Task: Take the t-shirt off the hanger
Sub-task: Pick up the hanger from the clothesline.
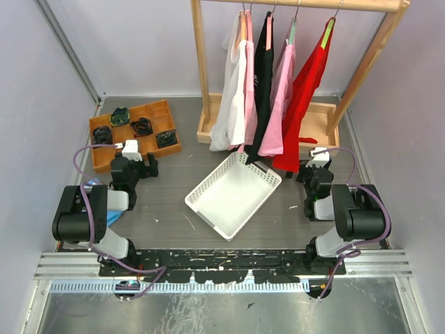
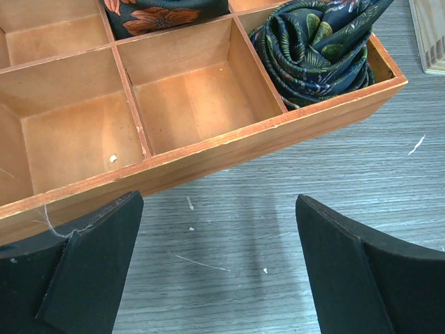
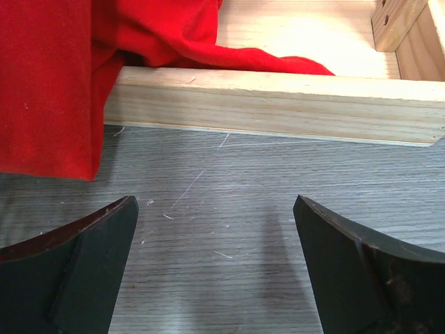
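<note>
Several t-shirts hang on hangers from a wooden rack [image 1: 201, 69]: a white one [image 1: 229, 104], a light pink one [image 1: 248, 90], a black one [image 1: 263, 76], a pink one [image 1: 278, 104] and a red one [image 1: 306, 104]. The red shirt's hem [image 3: 49, 83] fills the upper left of the right wrist view. My left gripper [image 1: 136, 157] [image 2: 215, 250] is open and empty, low over the table in front of the orange tray. My right gripper [image 1: 316, 163] [image 3: 215, 243] is open and empty, just before the rack's base beam [image 3: 278, 104], right of the red hem.
An orange wooden compartment tray [image 1: 104, 156] with rolled dark cloths [image 2: 320, 42] sits at the left. A white plastic basket [image 1: 233, 195] lies in the middle. The rack's base frame [image 1: 320, 118] and slanted right post [image 1: 368, 62] stand at the back.
</note>
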